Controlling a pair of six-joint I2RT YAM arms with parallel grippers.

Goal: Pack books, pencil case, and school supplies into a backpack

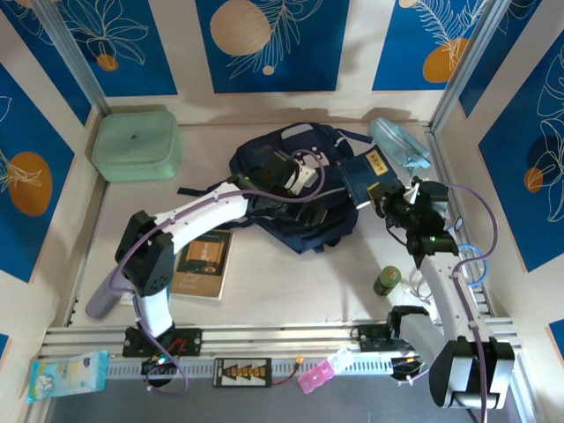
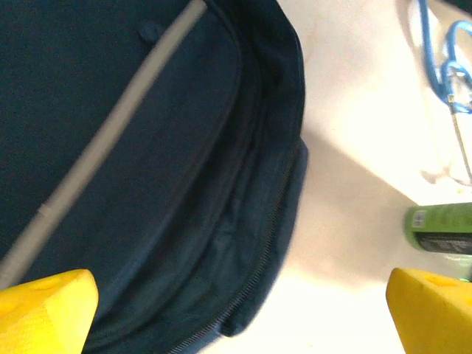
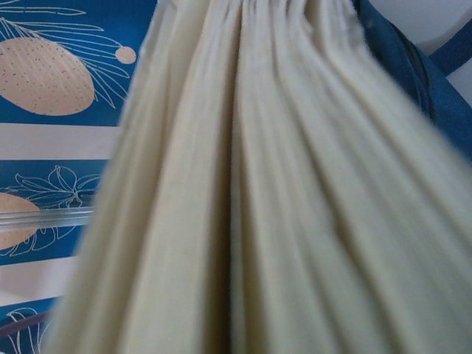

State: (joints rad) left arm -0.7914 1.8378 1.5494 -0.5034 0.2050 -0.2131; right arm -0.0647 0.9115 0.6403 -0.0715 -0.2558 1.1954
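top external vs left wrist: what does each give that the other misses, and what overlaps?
Top external adds: the mint-green rounded boxy case far left, the tan-brown flat book lying flat near left, the pale-blue translucent soft pouch far right, and the right gripper shut on the navy book with a yellow label.
Left wrist adds: the left gripper open with yellow fingertips wide apart, plus the zipper and pale stripe of the large navy-blue fabric backpack.
Shared: that backpack and the green cylindrical container.
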